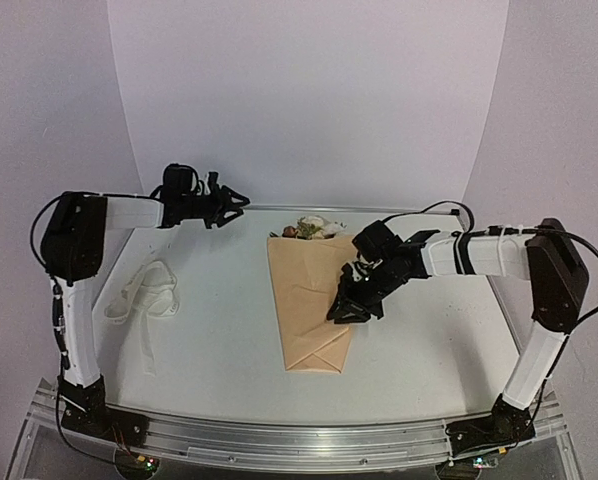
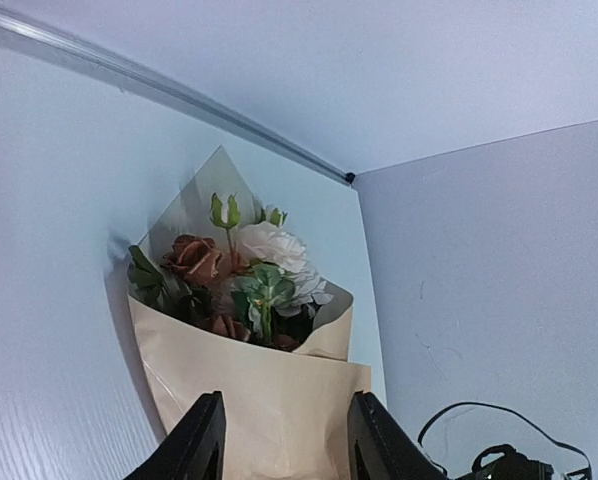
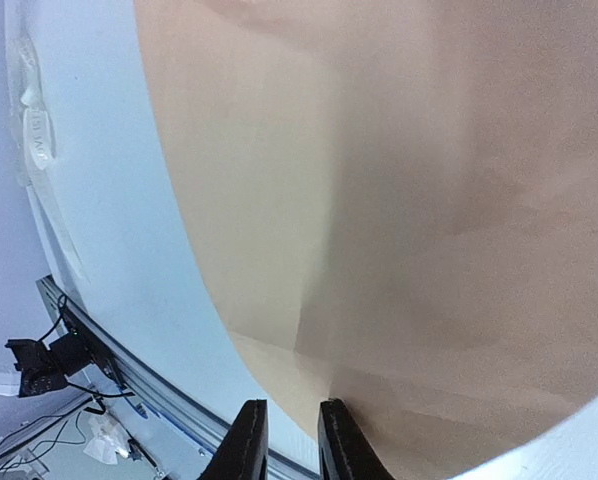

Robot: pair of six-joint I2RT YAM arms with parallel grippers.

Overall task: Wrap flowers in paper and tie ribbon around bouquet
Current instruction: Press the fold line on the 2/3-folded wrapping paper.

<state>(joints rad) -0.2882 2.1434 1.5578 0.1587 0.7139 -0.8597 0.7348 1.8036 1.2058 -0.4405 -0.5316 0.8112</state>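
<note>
Your bouquet (image 1: 304,300) lies mid-worktop (image 1: 219,360), blooms toward 12 o'clock. The right fingers (image 3: 247,445), narrowly parted, are over its 3 o'clock edge. The left fingers (image 2: 194,445) hover wide and empty at 10 o'clock, and the ribbon (image 1: 144,290) lies at 9.

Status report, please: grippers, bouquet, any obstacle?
Left gripper open, empty, raised. Right gripper narrowly open over bouquet. Ribbon lies apart, not yet tied. No obstacle seen.

Bouquet (image 1: 314,345) at frame centre: tan paper (image 1: 299,285) folded into a flat-lying cone, narrow end toward bottom, flowers (image 1: 312,229) at top. Cream ribbon (image 1: 144,295) bunched at left, well apart.
</note>
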